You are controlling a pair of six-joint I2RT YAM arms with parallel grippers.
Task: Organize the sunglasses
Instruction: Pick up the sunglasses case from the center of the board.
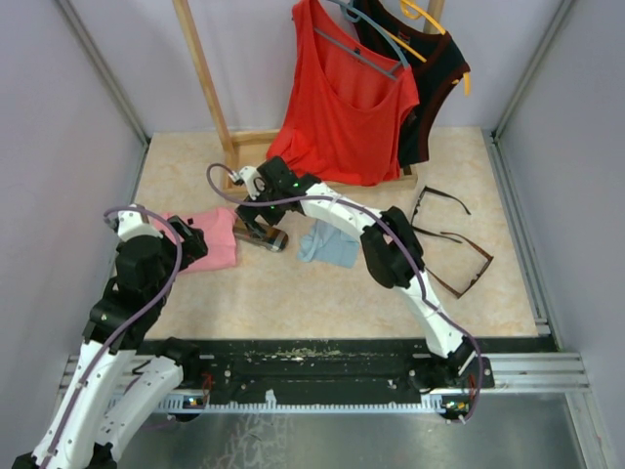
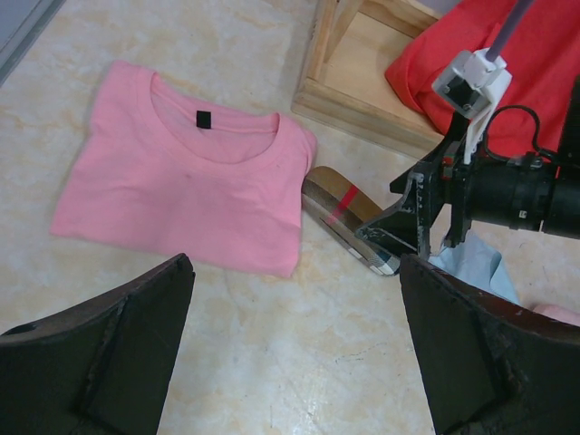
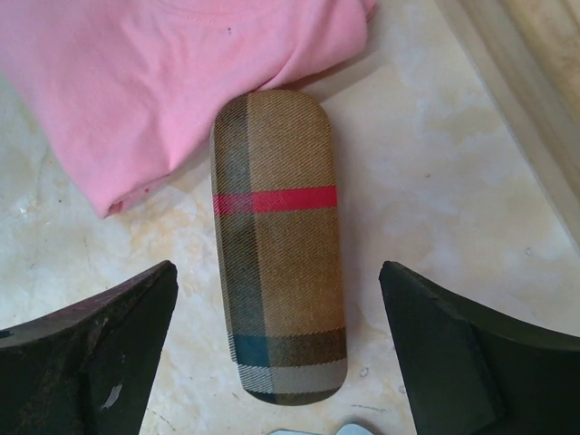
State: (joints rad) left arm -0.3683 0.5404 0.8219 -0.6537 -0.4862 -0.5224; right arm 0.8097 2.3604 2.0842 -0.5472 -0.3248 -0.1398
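Two pairs of sunglasses lie at the right of the table, arms unfolded: a black-framed pair point(image 1: 435, 198) and, nearer, a reddish-brown pair point(image 1: 473, 271). Neither shows in the wrist views. My right gripper point(image 1: 258, 219) reaches far across to the left and hangs open over a brown plaid case point(image 3: 276, 236), its fingers on either side of the case's near end without touching it point(image 3: 276, 272). My left gripper point(image 1: 191, 240) is open high above a folded pink T-shirt point(image 2: 181, 181).
The plaid case point(image 1: 268, 237) lies against the pink shirt's edge point(image 1: 215, 244). A light blue cloth point(image 1: 327, 244) sits right of the case. A wooden rack base point(image 2: 362, 100) stands behind, with a red top point(image 1: 347, 98) and a black top point(image 1: 439, 68) hanging on it.
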